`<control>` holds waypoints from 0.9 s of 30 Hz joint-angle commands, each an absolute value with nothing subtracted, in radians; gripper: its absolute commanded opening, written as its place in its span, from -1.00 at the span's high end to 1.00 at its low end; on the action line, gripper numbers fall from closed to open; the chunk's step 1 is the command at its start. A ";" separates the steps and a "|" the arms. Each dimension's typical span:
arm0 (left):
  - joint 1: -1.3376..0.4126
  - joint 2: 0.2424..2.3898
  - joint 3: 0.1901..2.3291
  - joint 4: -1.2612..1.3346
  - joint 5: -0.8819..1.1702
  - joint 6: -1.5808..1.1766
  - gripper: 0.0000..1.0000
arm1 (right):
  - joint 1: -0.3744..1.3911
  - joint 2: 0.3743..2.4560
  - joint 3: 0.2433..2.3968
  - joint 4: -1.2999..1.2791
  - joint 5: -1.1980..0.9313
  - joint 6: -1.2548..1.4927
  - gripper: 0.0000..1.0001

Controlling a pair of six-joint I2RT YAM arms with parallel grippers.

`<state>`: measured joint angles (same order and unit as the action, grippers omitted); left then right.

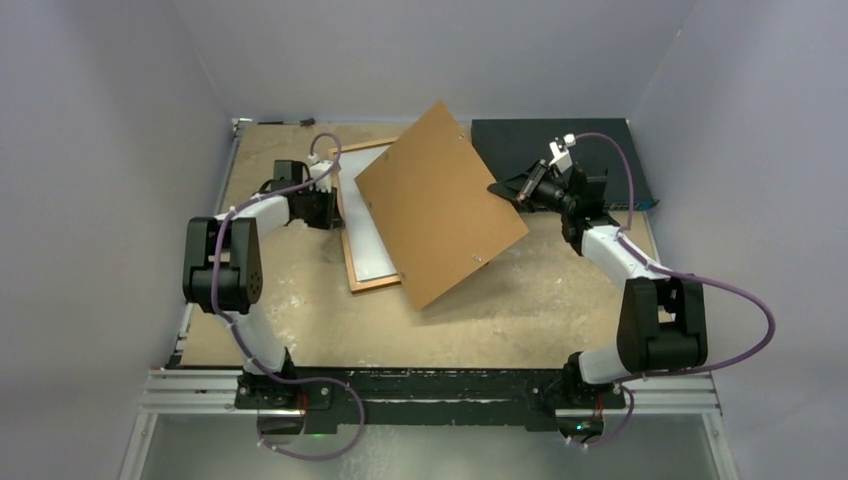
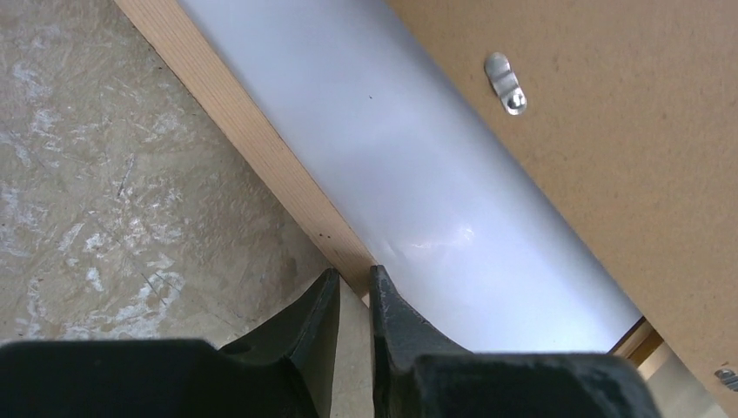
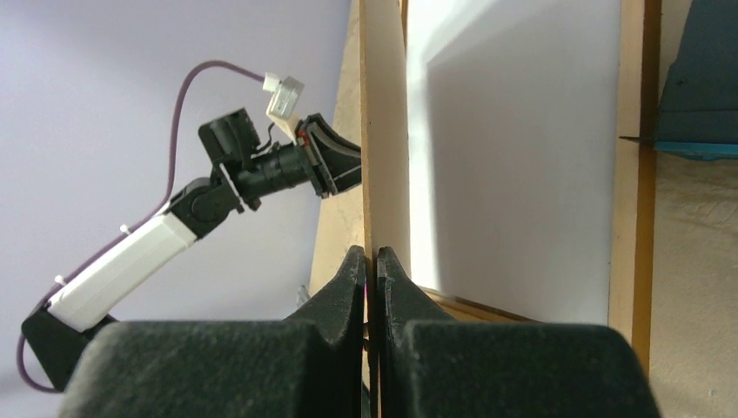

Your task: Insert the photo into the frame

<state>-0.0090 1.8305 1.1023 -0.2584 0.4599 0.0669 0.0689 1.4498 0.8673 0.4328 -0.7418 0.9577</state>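
Note:
The orange-brown frame (image 1: 372, 284) lies flat on the table, left of centre. A white sheet (image 1: 372, 250) fills it and looks like the photo lying face down; its picture side is hidden. My left gripper (image 1: 333, 205) sits at the frame's left rail (image 2: 252, 144), and its jaws (image 2: 354, 274) pinch that rail beside the white sheet (image 2: 418, 174). The plain brown backing board (image 1: 440, 205) hangs tilted over the frame's right part. My right gripper (image 1: 512, 190) is shut on the board's right edge (image 3: 374, 131), and its fingertips (image 3: 370, 254) press the thin board.
A dark blue flat box (image 1: 590, 140) lies at the back right, close behind the right gripper. Small metal turn clips (image 2: 506, 83) sit on the backing board. White walls close in the table on three sides. The left arm (image 3: 261, 165) shows beyond the board.

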 commanded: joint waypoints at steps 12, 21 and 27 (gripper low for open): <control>-0.003 1.780 0.925 -0.388 0.265 0.322 1.00 | 0.103 1.454 0.820 0.753 -0.650 1.108 1.00; 0.109 1.741 0.956 -0.473 0.307 0.383 1.00 | 0.166 1.525 0.836 0.819 -0.617 1.135 1.00; 0.161 1.704 1.068 -0.556 0.391 0.356 1.00 | 0.170 1.559 0.836 0.855 -0.592 1.135 1.00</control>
<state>0.1345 1.7237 1.0027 -0.4374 0.3553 0.3439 0.1715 1.5684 0.8070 0.7074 -0.6144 1.0966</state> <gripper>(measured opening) 0.003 0.027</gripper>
